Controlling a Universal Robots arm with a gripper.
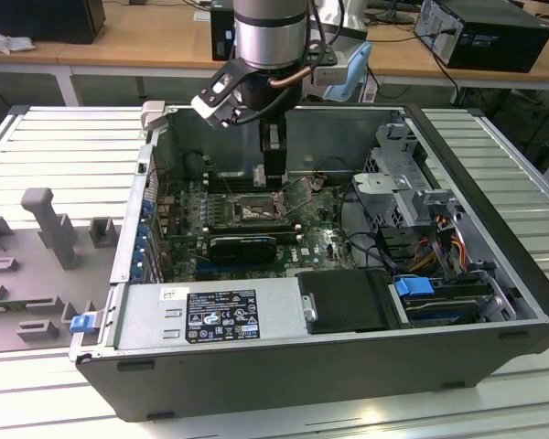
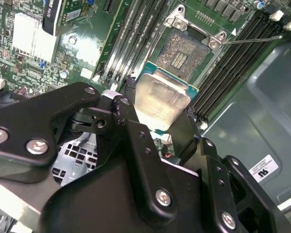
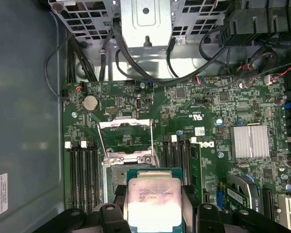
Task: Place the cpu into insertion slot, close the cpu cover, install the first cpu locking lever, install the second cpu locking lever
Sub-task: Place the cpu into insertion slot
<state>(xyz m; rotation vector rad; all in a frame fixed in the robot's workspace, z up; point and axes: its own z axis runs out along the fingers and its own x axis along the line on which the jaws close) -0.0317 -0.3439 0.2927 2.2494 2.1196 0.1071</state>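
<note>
Evidently the end effector (image 2: 157, 121) gripped the cpu (image 2: 162, 97) near the uncovered insertion slot (image 2: 184, 53); seating it would demand square alignment.

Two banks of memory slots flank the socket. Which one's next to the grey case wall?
The bank between the insertion slot and the case wall. The other bank lies across the slot, toward the finned heatsink.

cpu (image 2: 162, 99): pale silvery-grey top, green rim. insertion slot (image 2: 184, 48): dark speckled centre, silvery edging. Motherboard (image 3: 184, 104) green. Heatsink (image 3: 250, 141) silver, ribbed stripes. Memory slots (image 3: 82, 170) black. Case wall (image 3: 24, 97) dark grey. Drive latch (image 1: 414, 285) blue.
</note>
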